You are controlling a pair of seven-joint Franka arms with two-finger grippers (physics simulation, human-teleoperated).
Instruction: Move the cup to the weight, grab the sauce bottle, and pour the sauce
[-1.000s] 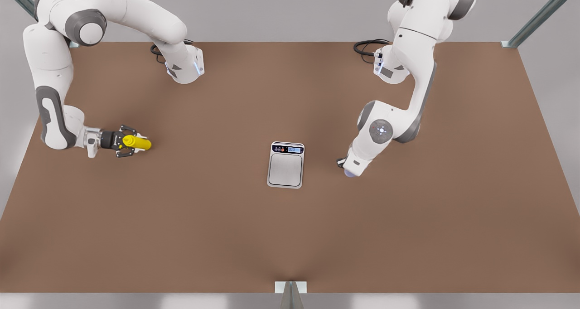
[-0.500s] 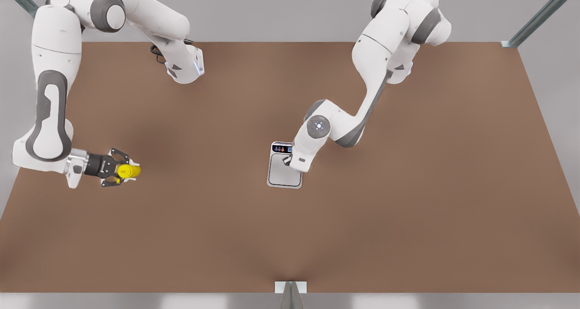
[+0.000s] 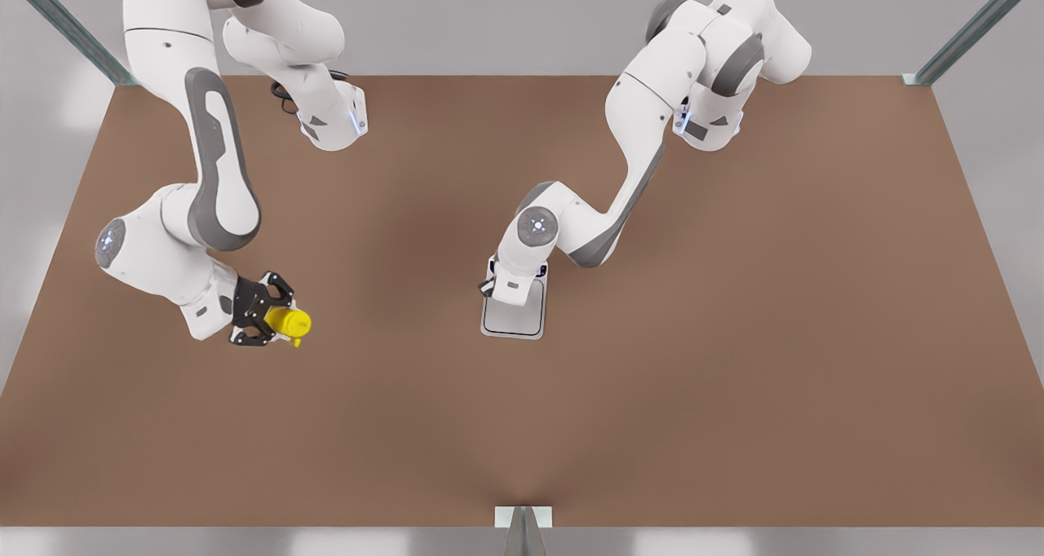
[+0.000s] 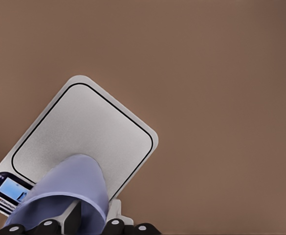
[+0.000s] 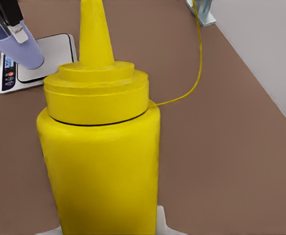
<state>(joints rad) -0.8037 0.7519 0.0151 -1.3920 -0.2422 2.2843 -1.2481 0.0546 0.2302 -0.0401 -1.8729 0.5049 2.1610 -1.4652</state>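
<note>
The left gripper is gripping the cup, now lower over the scale; the right gripper, clamping the sauce bottle, is swinging closer.

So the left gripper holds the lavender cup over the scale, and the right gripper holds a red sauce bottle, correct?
Not quite: the sauce bottle in the right gripper is yellow, as the right wrist view shows. The left gripper does hold the cup over the scale.

Brown table bearing weight

Brown table between metal posts, grey walls.
</note>
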